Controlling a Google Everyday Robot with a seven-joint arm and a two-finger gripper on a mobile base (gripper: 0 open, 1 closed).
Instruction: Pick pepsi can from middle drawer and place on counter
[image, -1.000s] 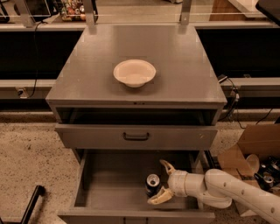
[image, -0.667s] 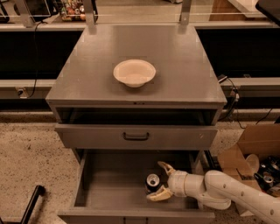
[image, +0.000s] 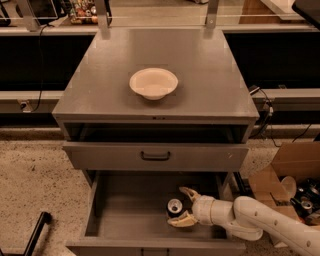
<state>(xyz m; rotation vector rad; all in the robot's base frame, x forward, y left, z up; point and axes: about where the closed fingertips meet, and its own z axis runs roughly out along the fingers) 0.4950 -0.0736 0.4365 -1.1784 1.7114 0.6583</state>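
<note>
The pepsi can (image: 174, 206) stands upright in the open middle drawer (image: 125, 215), right of its centre; I see its silver top from above. My gripper (image: 181, 205) reaches in from the lower right on a white arm. Its two tan fingers (image: 182, 220) are spread open on either side of the can, one behind it and one in front. I cannot tell whether they touch it. The counter (image: 200, 65) is the grey cabinet top above.
A white bowl (image: 153, 83) sits in the middle of the counter. A grey drawer front with a dark handle (image: 155, 156) juts out just above the open drawer. A cardboard box (image: 290, 175) with cans stands on the floor at right.
The gripper has shifted slightly left, closer around the can. The can has not moved.
</note>
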